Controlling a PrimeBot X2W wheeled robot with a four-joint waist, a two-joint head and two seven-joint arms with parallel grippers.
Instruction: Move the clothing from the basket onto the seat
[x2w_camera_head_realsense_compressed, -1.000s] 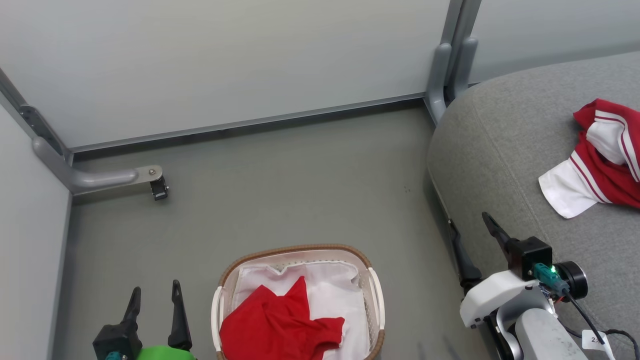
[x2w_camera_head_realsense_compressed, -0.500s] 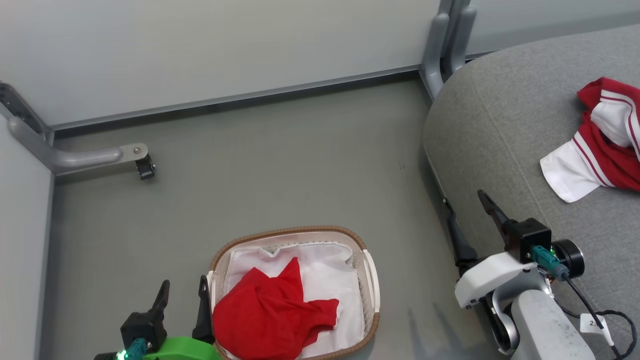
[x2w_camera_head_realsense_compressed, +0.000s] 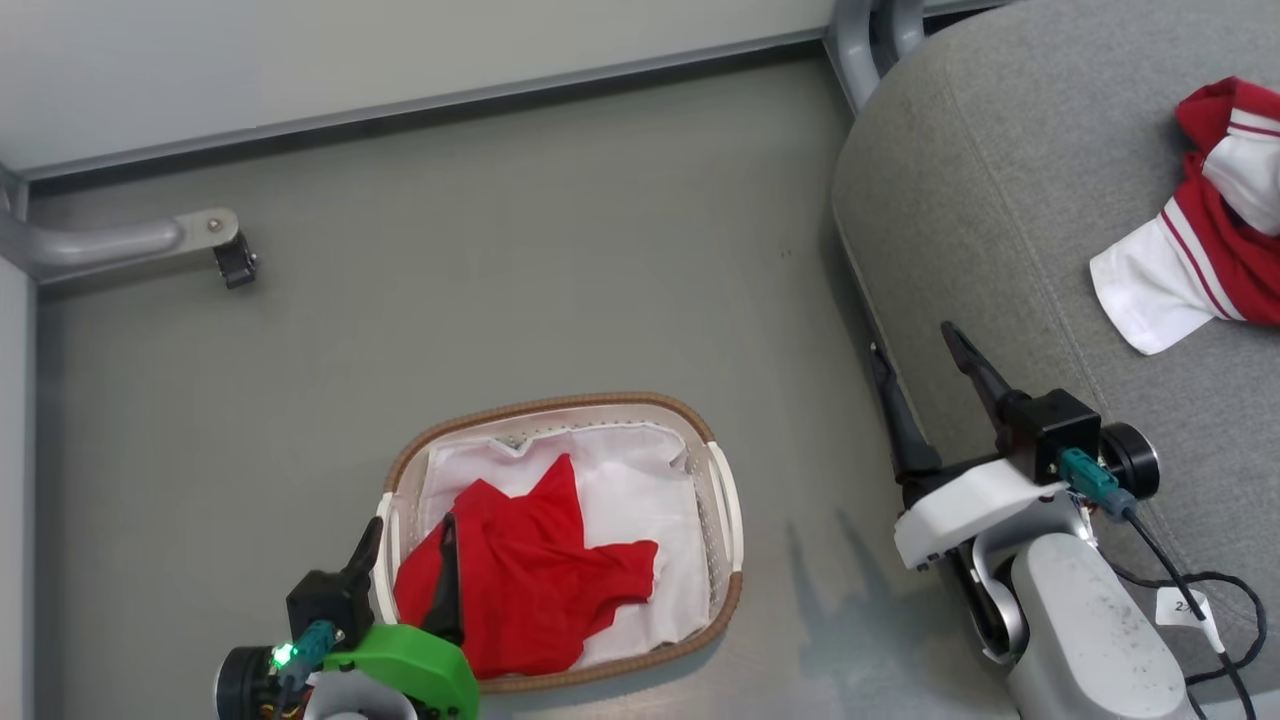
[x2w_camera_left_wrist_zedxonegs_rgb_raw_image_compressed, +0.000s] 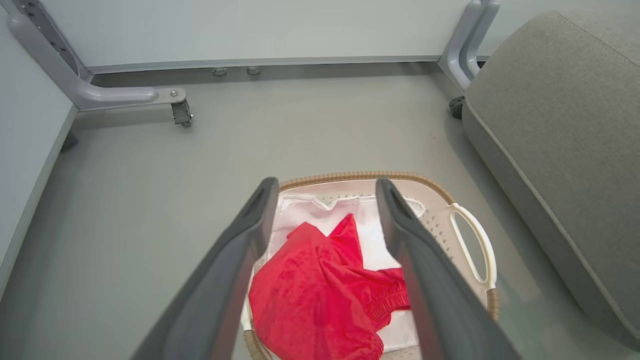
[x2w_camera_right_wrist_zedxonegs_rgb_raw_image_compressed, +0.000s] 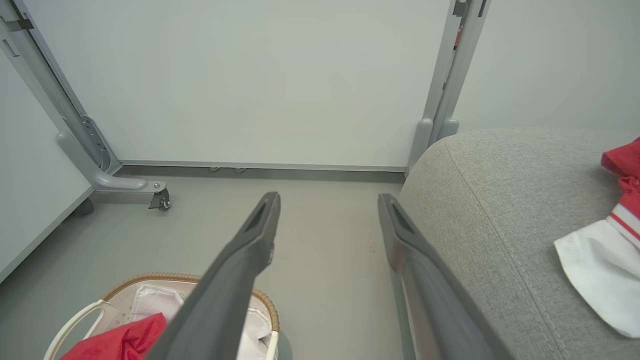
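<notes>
Left hand (x2w_camera_head_realsense_compressed: 412, 522) hangs over the near-left end of the basket (x2w_camera_head_realsense_compressed: 560, 402), fingers spread wide, nothing between them. The plain red garment (x2w_camera_head_realsense_compressed: 530, 570) lies bunched in the basket's left half on the white liner (x2w_camera_head_realsense_compressed: 640, 500), just ahead of those fingertips and below them. Its bulk sits near left and tapers to a point toward the far middle. Right hand (x2w_camera_head_realsense_compressed: 910, 337), also spread and empty, is well off by the edge of the seat (x2w_camera_head_realsense_compressed: 980, 200), so the left arm is clearly nearer. The striped garment (x2w_camera_head_realsense_compressed: 1210, 250) is already on the seat. I'd call a move forward and right while lowering, then a pinch next.
</notes>
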